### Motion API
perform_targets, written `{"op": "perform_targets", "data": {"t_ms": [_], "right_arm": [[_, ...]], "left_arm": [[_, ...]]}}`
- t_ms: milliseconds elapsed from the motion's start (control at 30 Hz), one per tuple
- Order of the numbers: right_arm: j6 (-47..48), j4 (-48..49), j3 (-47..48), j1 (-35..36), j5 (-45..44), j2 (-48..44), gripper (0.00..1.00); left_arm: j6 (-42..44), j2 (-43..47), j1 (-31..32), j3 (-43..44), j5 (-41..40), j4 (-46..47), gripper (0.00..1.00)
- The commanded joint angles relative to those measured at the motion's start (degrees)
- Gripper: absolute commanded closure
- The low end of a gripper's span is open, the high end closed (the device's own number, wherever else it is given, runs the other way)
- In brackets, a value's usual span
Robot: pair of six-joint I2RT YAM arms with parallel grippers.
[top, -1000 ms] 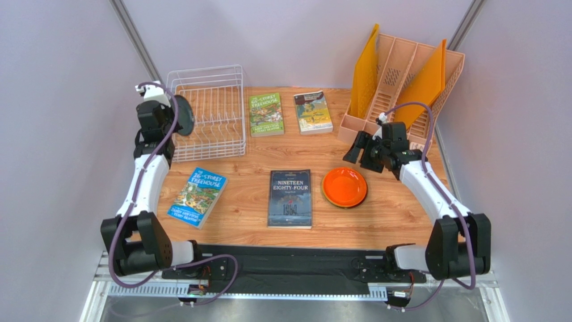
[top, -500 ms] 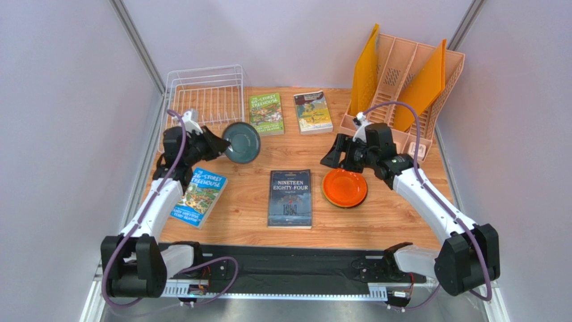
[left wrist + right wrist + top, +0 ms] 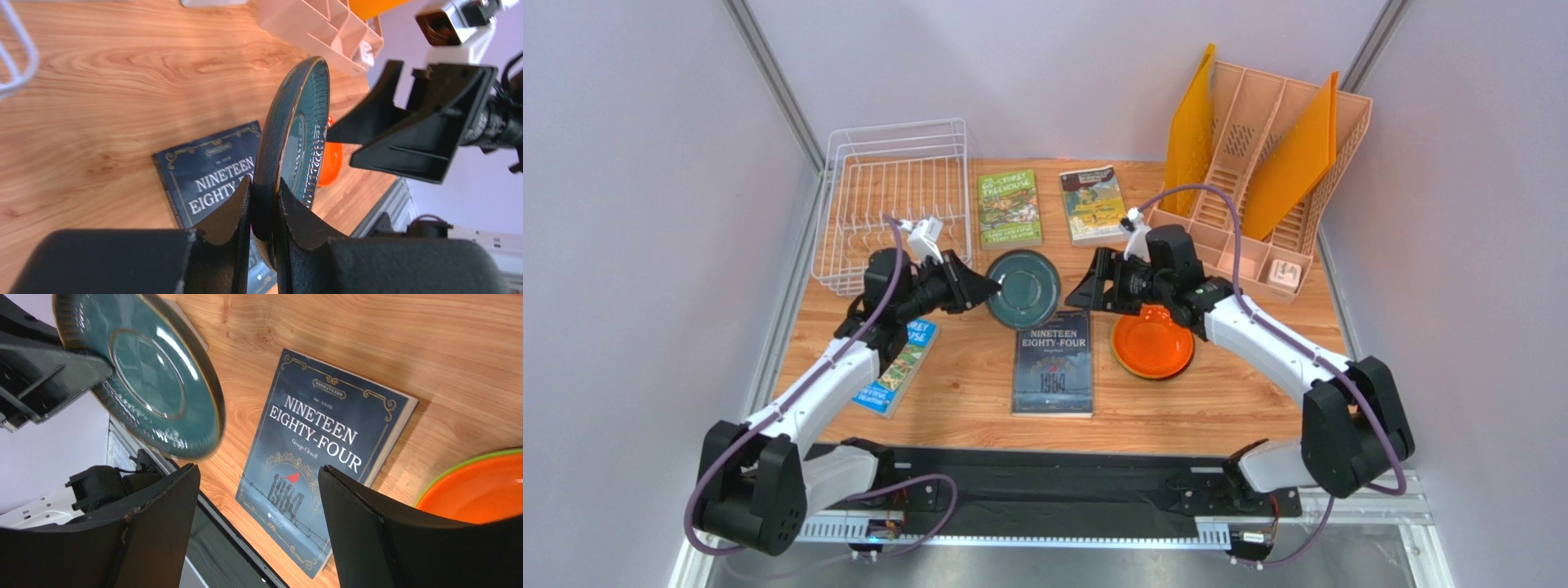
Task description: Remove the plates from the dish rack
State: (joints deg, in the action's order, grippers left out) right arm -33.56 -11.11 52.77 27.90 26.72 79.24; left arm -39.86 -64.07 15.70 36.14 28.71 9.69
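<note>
My left gripper (image 3: 987,290) is shut on the rim of the dark teal-grey plate (image 3: 1024,289) and holds it face up above the table's middle. In the left wrist view the plate (image 3: 301,141) stands between my fingers (image 3: 230,220). My right gripper (image 3: 1081,288) is open and empty, just right of the plate and facing it. The plate (image 3: 141,373) shows at the upper left of the right wrist view. An orange plate (image 3: 1152,342) lies on the table on top of a lime green one (image 3: 430,493). The white wire dish rack (image 3: 891,202) stands at the back left, with no plates seen in it. The dark red plate is hidden.
A dark "Nineteen Eighty-Four" book (image 3: 1053,361) lies below the held plate. A blue book (image 3: 897,361) lies under my left arm. Two more books (image 3: 1009,208) (image 3: 1093,203) lie at the back. A peach organizer (image 3: 1259,159) stands at the back right.
My left arm swung from the rack toward the table's middle with the teal-grey plate. My right gripper moved left from near the organizer toward the plate, staying open.
</note>
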Motion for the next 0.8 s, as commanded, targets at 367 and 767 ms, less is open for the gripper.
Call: {"op": "perform_targets", "data": {"t_ms": [367, 767], "right_arm": [[-5.3, 18.6, -2.4, 1.7, 9.8, 5.5, 0.46], [-2.9, 13.1, -6.3, 0.0, 4.9, -2.9, 1.0]], "left_arm": [[-2.6, -1.9, 9.2, 0.4, -0.8, 10.4, 1.0], [-1.4, -4.1, 9.3, -0.1, -1.4, 10.2, 0.56]]}}
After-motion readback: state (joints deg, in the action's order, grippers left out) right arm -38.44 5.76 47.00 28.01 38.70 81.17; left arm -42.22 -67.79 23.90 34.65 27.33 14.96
